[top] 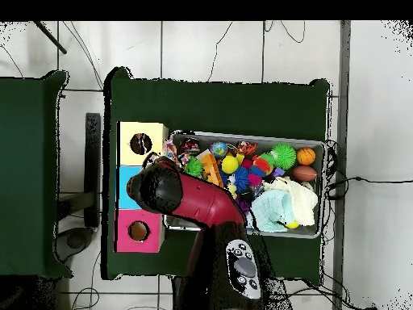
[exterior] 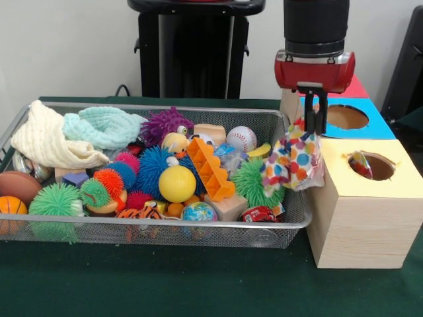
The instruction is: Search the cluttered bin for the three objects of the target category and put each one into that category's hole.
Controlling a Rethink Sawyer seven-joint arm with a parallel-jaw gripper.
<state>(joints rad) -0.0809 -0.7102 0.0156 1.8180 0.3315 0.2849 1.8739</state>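
box: pale wood box [exterior: 360, 221], yellow hole [exterior: 371, 166] has dotted cloth inside
bin [exterior: 198, 232]: balls, blocks, knits
gripper [exterior: 316, 125]: clenched on polka-dot cloth [exterior: 295, 162] at bin's edge
writing: none legible

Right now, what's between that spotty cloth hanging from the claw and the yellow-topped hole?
In the front view, only the wire bin's end rim and the pale box's bare yellow top separate the polka-dot cloth, held by the gripper, from the hole.

You have a dark green cloth-covered table [exterior: 165, 284] filling the lower frame. On it sits the wide silver wire-mesh basket [exterior: 198, 234] at left-centre, with the pale wooden yellow-topped box [exterior: 360, 224] just beside it at right.
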